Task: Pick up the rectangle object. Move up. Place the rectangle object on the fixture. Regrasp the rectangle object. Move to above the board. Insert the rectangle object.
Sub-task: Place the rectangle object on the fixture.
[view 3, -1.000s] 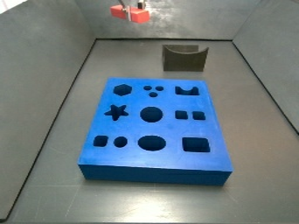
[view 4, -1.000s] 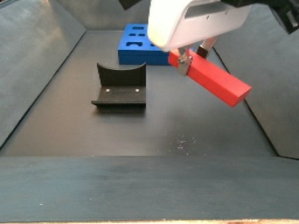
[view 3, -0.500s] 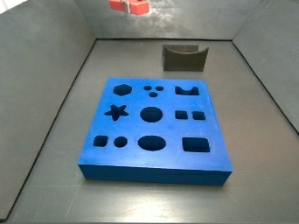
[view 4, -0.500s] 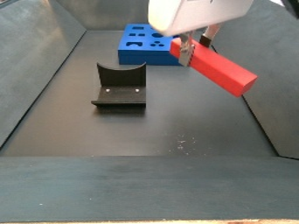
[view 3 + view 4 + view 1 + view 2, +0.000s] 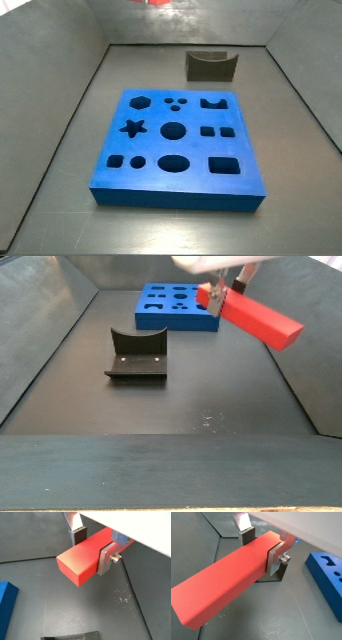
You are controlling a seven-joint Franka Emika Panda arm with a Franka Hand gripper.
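Note:
The red-orange rectangle object [image 5: 262,319] hangs tilted in the air, high above the floor and to the right of the fixture [image 5: 136,353]. My gripper [image 5: 229,284] is shut on it near one end. In both wrist views the silver fingers [image 5: 107,559] [image 5: 276,559] clamp the rectangle object [image 5: 83,562] [image 5: 224,588] between them, at my gripper [image 5: 92,547] [image 5: 261,548]. In a side view only a red scrap of the object [image 5: 158,3] shows at the top edge. The blue board [image 5: 174,141] [image 5: 174,306] lies flat on the floor. The fixture [image 5: 210,66] stands beyond it.
Grey sloping walls [image 5: 67,90] [image 5: 40,336] enclose the dark floor. A corner of the board [image 5: 5,607] and the fixture's top [image 5: 70,636] show below the gripper. In a wrist view, the board edge [image 5: 328,577] lies beside the fixture [image 5: 279,574].
My gripper has moved straight up with the rectangle object held in it, nearly leaving the top of a side view. The board and fixture have not moved.

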